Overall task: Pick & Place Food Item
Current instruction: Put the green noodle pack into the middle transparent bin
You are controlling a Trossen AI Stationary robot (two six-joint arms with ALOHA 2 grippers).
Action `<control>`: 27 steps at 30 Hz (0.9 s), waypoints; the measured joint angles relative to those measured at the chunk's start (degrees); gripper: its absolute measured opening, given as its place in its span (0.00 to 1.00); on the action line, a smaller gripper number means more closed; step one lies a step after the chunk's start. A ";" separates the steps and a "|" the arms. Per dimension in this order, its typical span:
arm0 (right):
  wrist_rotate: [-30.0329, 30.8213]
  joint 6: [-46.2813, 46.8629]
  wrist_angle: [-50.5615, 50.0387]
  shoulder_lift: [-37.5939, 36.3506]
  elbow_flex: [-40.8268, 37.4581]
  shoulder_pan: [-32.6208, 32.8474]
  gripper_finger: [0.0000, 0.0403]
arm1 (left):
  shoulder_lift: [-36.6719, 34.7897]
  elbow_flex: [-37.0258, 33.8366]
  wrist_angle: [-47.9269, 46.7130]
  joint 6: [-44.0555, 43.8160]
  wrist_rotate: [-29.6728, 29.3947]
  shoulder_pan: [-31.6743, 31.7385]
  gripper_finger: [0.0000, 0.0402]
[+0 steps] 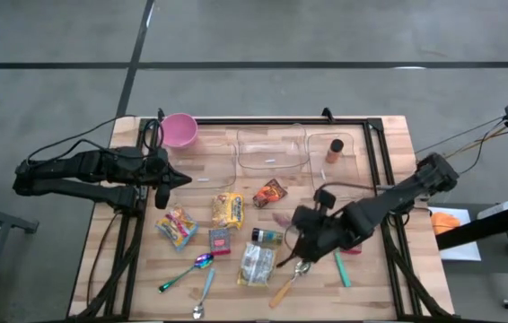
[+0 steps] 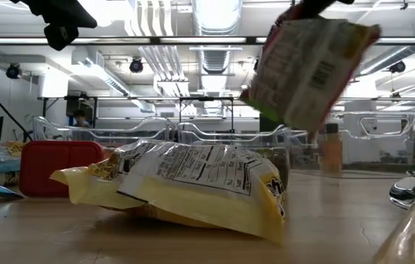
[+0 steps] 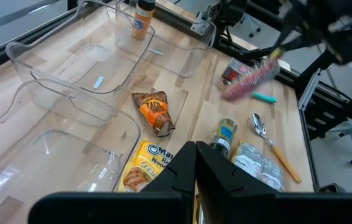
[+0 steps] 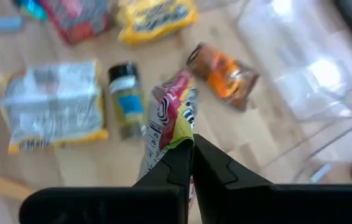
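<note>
A small red, yellow and white snack packet (image 4: pixel 168 118) hangs in the air with my right gripper (image 4: pixel 192 142) shut on it. It shows in the high view as a pinkish shape (image 1: pixel 283 218) above the table's middle right, and in the low view as a tilted packet (image 2: pixel 306 70) well above the board. Below it lie a spice jar (image 1: pixel 267 236), an orange packet (image 1: pixel 270 192), a yellow packet (image 1: pixel 227 209) and a silvery packet (image 1: pixel 256 263). My left gripper (image 3: pixel 194 163) waits shut at the table's left (image 1: pixel 162 184), holding nothing. My right gripper pinches one end of the snack packet (image 4: pixel 177 138) between its two fingers. The fingers slant downward from the table's right side. The packet is lifted clear of the table and sticks out tilted beyond the fingertips.
Clear plastic containers (image 1: pixel 272 148) stand along the far side, one with a brown bottle (image 1: pixel 335 148); a pink bowl (image 1: pixel 179 130) is at the far left. A colourful packet (image 1: pixel 176 226), a red packet (image 1: pixel 219 240), spoons (image 1: pixel 196 266) (image 1: pixel 292 278) and a teal stick (image 1: pixel 342 267) lie nearer.
</note>
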 joint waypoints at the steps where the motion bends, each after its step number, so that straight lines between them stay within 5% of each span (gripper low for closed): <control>1: 0.59 -0.02 0.02 -0.76 0.03 -0.62 0.02 | 0.00 0.00 0.00 0.01 0.00 0.00 0.05; 14: 5.53 -9.87 2.51 -11.18 0.04 -16.31 0.02 | 0.04 0.00 0.20 0.01 -0.01 0.04 0.05; 27: -7.19 -24.45 15.43 -10.97 0.04 -36.07 0.02 | 0.04 0.00 0.24 0.01 -0.02 0.04 0.05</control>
